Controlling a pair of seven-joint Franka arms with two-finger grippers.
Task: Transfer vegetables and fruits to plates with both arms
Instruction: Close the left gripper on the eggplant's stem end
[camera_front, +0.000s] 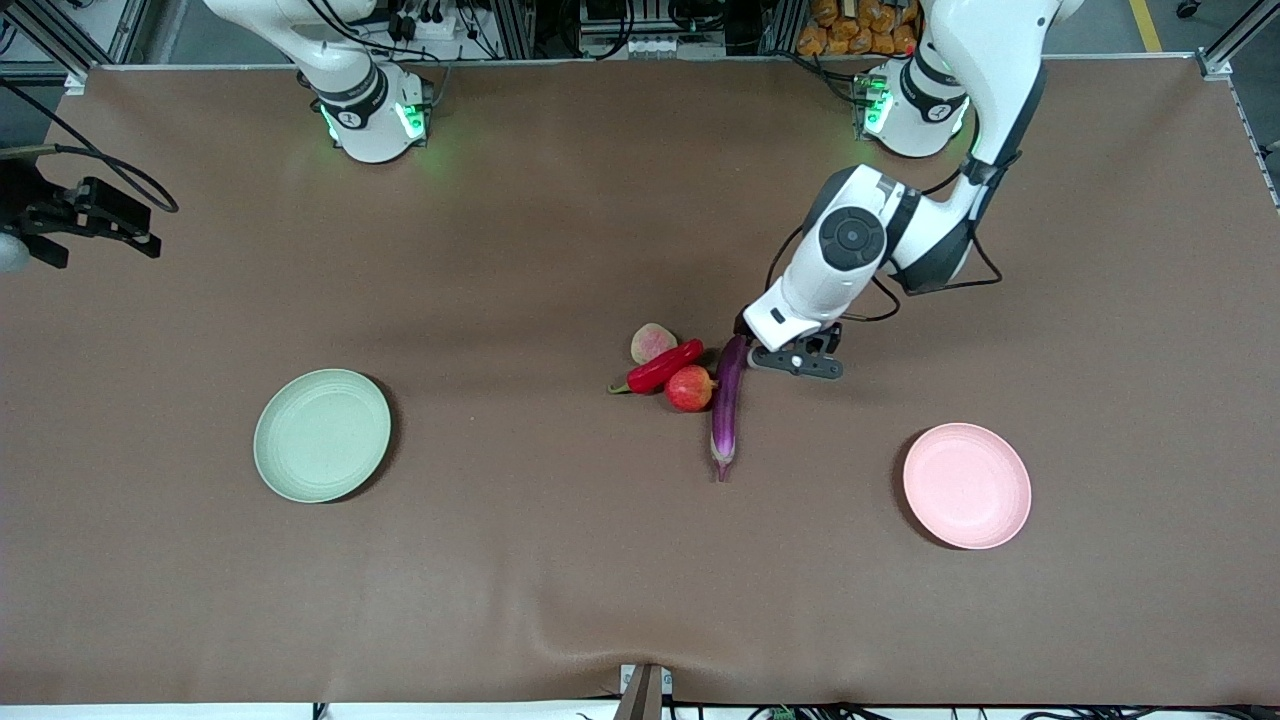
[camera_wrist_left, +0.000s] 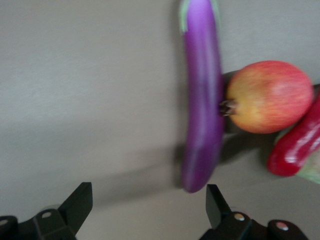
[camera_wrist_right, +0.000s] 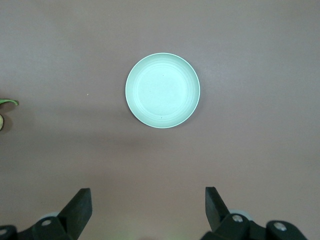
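Eggplant (camera_front: 727, 405): long, skinny, glossy purple, lying mid-table with its stem end pointing at the front camera. It touches the apple-like fruit along one side. The skin looks slick and the body probably flexes a little, so a grab around the middle seems safer than the tapered tip, or it'll likely droop or squirt out.

Left gripper (camera_front: 752, 352): still above the table, just off to the side of the blunt end of the eggplant, fingers (camera_wrist_left: 80, 202) spread wide, holding nothing. In the left wrist view the eggplant tip sits between the two fingers, closer to one of them.

Apple-like fruit (camera_front: 690, 388): round, red, wedged between the eggplant and the chili pepper. Looks firm and smooth, so it could roll if nudged while the eggplant gets lifted.

Chili pepper (camera_front: 665, 366): shiny red, lying slantwise against the fruit, looks light and slippery.

Peach (camera_front: 652, 343): pale pink and green, tucked just past the chili, farther from the front camera.

Pink plate (camera_front: 966, 486): empty, well apart from the pile, toward the left arm's end of the table.

Green plate (camera_front: 322, 435): empty, toward the right arm's end.

Right gripper (camera_front: 95, 222): waiting up high near the table's edge at its own end, looking down on the green plate, fingers (camera_wrist_right: 79, 206) apart and nothing in them.
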